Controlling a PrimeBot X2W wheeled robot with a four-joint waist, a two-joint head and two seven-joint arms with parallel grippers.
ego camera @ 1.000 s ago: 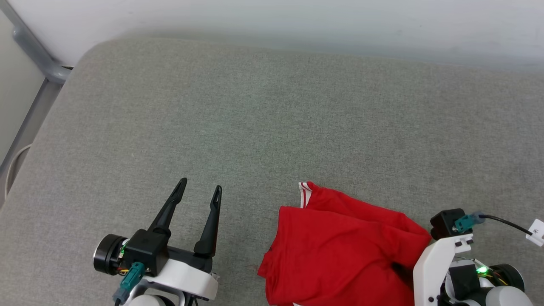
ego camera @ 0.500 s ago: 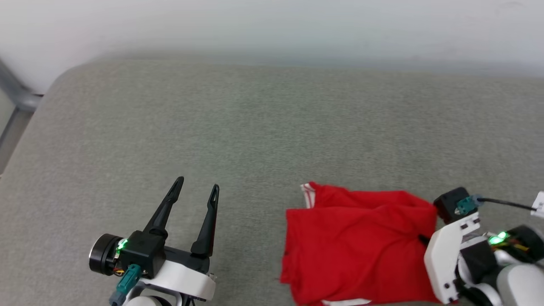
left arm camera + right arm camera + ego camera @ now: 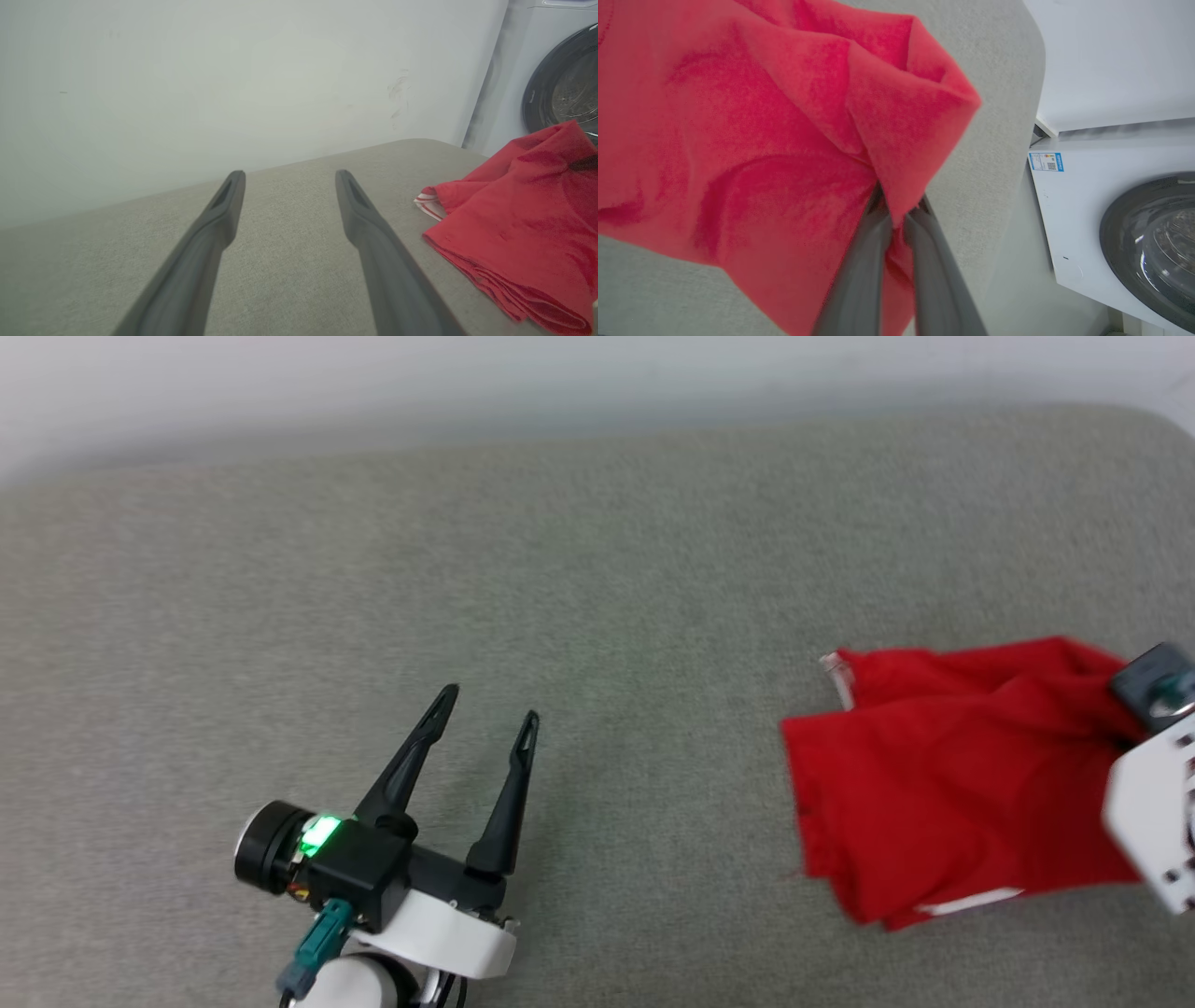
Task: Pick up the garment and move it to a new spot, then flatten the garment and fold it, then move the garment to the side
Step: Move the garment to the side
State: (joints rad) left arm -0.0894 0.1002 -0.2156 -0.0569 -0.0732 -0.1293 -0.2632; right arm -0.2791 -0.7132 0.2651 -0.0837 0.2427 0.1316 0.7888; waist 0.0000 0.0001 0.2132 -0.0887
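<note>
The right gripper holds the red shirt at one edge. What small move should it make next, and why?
Probably lift the right gripper a little before carrying the garment sideways. It is shut on a pinched fold, yet most of the cloth lies on the grey surface, so dragging might disturb its layers.

The garment (image 3: 934,784) lies on the padded surface (image 3: 597,569), right of the left hand (image 3: 492,704), well apart.
</note>
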